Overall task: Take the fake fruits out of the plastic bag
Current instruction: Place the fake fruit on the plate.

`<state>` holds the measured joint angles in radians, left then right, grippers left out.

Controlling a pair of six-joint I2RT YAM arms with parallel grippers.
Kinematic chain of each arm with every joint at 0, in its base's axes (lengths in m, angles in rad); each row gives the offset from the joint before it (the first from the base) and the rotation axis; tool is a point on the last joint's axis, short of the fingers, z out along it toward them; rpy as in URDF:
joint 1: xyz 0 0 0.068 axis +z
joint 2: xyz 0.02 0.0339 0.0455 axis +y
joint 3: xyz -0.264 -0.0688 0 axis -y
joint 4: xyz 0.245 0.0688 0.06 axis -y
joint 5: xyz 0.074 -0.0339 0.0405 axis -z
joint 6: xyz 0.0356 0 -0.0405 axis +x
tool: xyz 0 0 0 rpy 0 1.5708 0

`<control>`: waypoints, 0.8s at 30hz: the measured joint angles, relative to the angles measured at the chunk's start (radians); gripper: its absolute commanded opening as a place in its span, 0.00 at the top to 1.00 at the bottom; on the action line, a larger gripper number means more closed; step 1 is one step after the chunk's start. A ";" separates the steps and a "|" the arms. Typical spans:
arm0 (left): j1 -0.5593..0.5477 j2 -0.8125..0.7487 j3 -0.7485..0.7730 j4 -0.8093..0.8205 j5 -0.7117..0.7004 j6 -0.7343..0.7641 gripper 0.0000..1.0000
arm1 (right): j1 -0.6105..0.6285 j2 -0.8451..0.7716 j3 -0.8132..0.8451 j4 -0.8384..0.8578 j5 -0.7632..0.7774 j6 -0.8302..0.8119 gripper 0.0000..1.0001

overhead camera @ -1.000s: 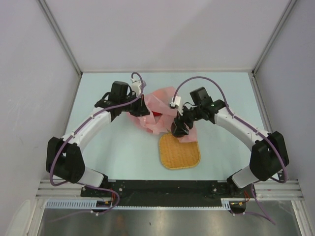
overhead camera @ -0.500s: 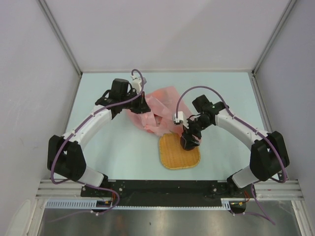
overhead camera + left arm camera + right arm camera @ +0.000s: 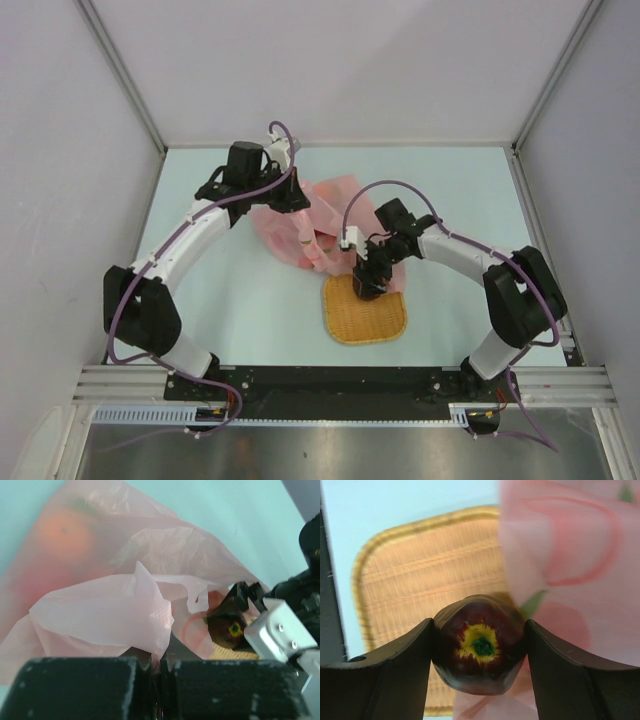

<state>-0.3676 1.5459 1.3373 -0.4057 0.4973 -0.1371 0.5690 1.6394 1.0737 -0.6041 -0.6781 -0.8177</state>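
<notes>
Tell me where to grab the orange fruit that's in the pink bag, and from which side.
Take the orange fruit across its round middle; being a ball, any two opposite sides will do. It lies under film at the far end of the plastic bag, so probably enter through the opening beside the edge the left gripper pinches, not from above.

bag [image 3: 290, 228] sits just behind mat [image 3: 366, 312]. right gripper [image 3: 368, 284] holds fruit [image 3: 479, 650] over mat's far edge, at bag's near-right corner. left gripper [image 3: 288, 197] pinches bag's far-left edge. second fruit [image 3: 64, 530] inside bag.
</notes>
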 measured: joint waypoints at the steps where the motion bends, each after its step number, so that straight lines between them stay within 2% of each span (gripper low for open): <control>1: 0.000 -0.002 0.000 0.000 -0.001 0.005 1.00 | -0.010 0.001 -0.001 0.019 0.008 0.012 0.69; 5: 0.000 -0.030 -0.023 0.000 -0.008 0.008 1.00 | -0.016 0.001 -0.001 0.093 0.019 0.061 0.67; 10: 0.000 -0.057 -0.049 0.000 -0.015 0.009 1.00 | 0.063 0.002 -0.003 0.164 0.008 0.144 0.66; 17: 0.000 -0.076 -0.066 0.000 -0.019 0.014 1.00 | 0.116 0.000 -0.127 0.362 -0.005 0.273 0.64; 19: 0.000 -0.078 -0.068 0.000 -0.020 0.014 1.00 | 0.113 -0.009 -0.165 0.458 -0.006 0.314 0.59; 20: 0.000 -0.081 -0.072 0.000 -0.020 0.014 1.00 | 0.114 -0.010 -0.179 0.498 -0.006 0.326 0.52; 22: 0.000 -0.089 -0.081 0.000 -0.020 0.014 1.00 | 0.116 -0.013 -0.203 0.560 -0.007 0.339 0.43; 23: 0.000 -0.093 -0.086 0.000 -0.020 0.014 1.00 | 0.117 -0.014 -0.211 0.583 -0.007 0.342 0.25; 24: 0.000 -0.096 -0.091 0.000 -0.020 0.014 1.00 | 0.118 -0.014 -0.217 0.605 -0.005 0.345 0.17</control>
<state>-0.3672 1.4502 1.2461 -0.4057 0.4774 -0.1234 0.6872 1.6253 0.8570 0.0006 -0.6830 -0.4725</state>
